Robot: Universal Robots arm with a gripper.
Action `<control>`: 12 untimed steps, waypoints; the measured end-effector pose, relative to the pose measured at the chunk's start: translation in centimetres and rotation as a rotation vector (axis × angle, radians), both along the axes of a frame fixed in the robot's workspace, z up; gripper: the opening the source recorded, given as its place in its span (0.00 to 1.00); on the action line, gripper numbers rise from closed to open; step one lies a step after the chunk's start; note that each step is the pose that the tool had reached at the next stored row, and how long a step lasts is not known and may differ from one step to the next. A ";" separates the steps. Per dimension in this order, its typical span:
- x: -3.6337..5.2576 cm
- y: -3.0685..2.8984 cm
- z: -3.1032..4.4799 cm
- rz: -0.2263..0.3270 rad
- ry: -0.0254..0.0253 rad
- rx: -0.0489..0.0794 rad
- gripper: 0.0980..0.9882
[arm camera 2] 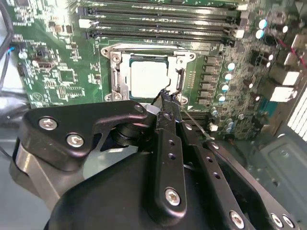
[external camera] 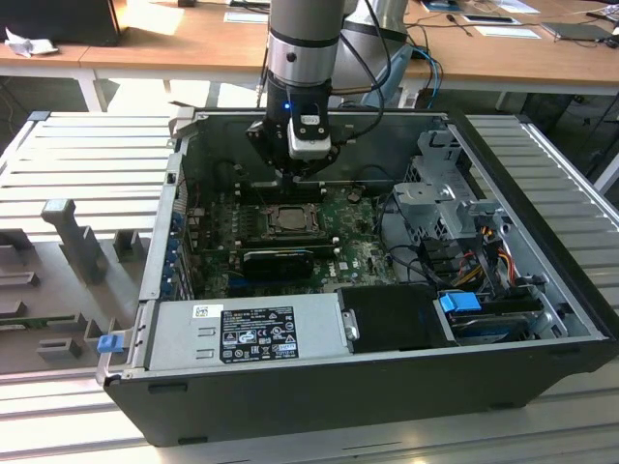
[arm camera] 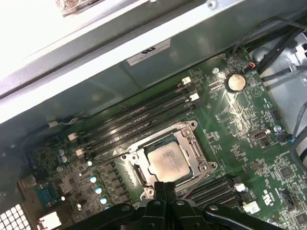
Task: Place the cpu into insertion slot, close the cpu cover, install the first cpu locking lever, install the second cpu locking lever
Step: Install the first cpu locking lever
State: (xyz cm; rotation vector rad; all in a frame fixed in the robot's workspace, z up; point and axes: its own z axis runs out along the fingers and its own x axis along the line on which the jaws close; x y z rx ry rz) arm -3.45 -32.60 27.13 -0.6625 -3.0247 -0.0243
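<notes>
The cpu [arm camera 2: 147, 79] [arm camera: 165, 160], a pale silver square, lies inside the insertion slot [external camera: 287, 217] on the green motherboard. The cpu cover [arm camera 2: 116, 72] [arm camera: 194, 146] is down flat around it as a metal frame. My gripper [arm camera 2: 164, 96] [arm camera: 165, 186] hangs just above the slot's edge, its black fingers pressed together, shut, with nothing seen between them. A thin metal locking lever [arm camera 2: 197, 125] runs beside the fingers. In the exterior view the gripper [external camera: 298, 179] stands over the slot inside the open computer case.
Long memory slots [arm camera 2: 158, 24] [arm camera: 139, 120] run beside the socket. A black ribbed card [external camera: 279, 259], the power supply [external camera: 247, 333], a drive cage [external camera: 445, 193] with cables and a blue clip [external camera: 459, 302] crowd the case. A coin battery [arm camera: 236, 81] sits on the board.
</notes>
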 end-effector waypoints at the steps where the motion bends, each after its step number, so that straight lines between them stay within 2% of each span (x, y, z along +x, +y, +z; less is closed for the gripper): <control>1: 0.00 0.00 0.00 0.015 -0.0002 0.000 0.01; 11: 0.00 0.00 0.00 0.198 -0.0005 0.000 0.01; 12: 0.00 0.00 0.00 0.251 -0.0005 0.000 0.01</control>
